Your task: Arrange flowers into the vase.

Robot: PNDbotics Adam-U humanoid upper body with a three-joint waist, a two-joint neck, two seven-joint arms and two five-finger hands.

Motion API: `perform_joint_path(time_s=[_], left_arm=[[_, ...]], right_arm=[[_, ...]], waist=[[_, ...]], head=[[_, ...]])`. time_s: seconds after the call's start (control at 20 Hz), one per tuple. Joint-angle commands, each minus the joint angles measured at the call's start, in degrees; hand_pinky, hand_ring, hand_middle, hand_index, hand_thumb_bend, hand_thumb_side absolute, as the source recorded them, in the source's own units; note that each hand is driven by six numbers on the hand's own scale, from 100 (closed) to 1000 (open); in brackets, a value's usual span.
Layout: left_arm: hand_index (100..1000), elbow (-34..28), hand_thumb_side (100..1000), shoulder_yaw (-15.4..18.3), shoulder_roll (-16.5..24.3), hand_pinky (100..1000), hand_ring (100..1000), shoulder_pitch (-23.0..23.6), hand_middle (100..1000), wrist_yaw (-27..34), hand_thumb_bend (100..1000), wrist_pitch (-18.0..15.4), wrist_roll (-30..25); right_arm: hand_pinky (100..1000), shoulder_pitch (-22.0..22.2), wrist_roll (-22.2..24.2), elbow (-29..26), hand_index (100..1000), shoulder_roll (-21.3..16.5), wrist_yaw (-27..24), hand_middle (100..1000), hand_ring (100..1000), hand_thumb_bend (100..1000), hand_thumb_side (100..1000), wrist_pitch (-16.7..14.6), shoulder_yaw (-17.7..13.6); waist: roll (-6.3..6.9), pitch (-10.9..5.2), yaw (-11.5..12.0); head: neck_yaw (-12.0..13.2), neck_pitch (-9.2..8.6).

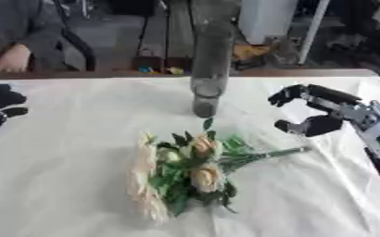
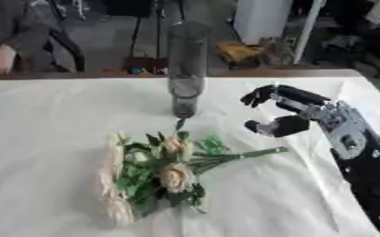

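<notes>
While the right hand (image 2: 294, 118) hovers w/ fingers (image 2: 258, 96) spread, holding nothing, the flowers (image 1: 189, 173) lie on the bench (image 1: 63, 139) just below-left, stems toward it; vase (image 1: 209, 69) stands beyond.

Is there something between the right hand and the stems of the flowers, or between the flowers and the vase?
Nothing visible. The right hand hangs open above the stem ends of the bouquet, bare cloth between them. The tall vase stands just beyond the blooms, nothing between.

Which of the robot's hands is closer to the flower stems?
Right. The right hand hovers just above the stem ends of the bouquet; the left hand is far off at the table's left edge.
</notes>
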Motion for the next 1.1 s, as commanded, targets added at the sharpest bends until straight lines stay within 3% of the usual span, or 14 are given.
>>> perform_joint_path(time_s=[0.05, 0.4, 0.8, 1.1], left_arm=[[767, -0.7, 925, 0.4, 1.0, 744, 751, -0.4, 640, -0.2, 622, 0.0, -0.2], [767, -0.7, 926, 0.4, 1.0, 744, 750, -0.4, 640, -0.2, 621, 0.0, -0.2], [767, -0.7, 926, 0.4, 1.0, 745, 750, -0.5, 640, -0.1, 621, 0.0, -0.3], [767, -0.7, 927, 0.3, 1.1, 745, 749, -0.6, 640, 0.0, 620, 0.0, -0.4]], right_arm=[[791, -0.9, 10.8, 0.4, 887, -0.8, 2.5, 734, 736, 370, 578, -12.1, 0.0], [791, -0.7, 8.6, 1.3, 894, -0.5, 7.9, 732, 733, 366, 483, -13.8, 0.5], [795, -0.8, 5.5, 1.4, 901, -0.1, 13.1, 729, 729, 372, 458, -14.6, 1.3], [788, -1.3, 4.4, 1.3, 898, 0.9, 14.1, 718, 718, 364, 460, -14.6, 3.1]], waist=[[0.05, -0.42, 0.0], [0.07, -0.36, 0.1], [0.06, -0.42, 0.1], [0.05, -0.41, 0.3]], head=[[-0.2, -0.08], [-0.2, 0.07], [-0.3, -0.04], [-0.4, 0.07]])
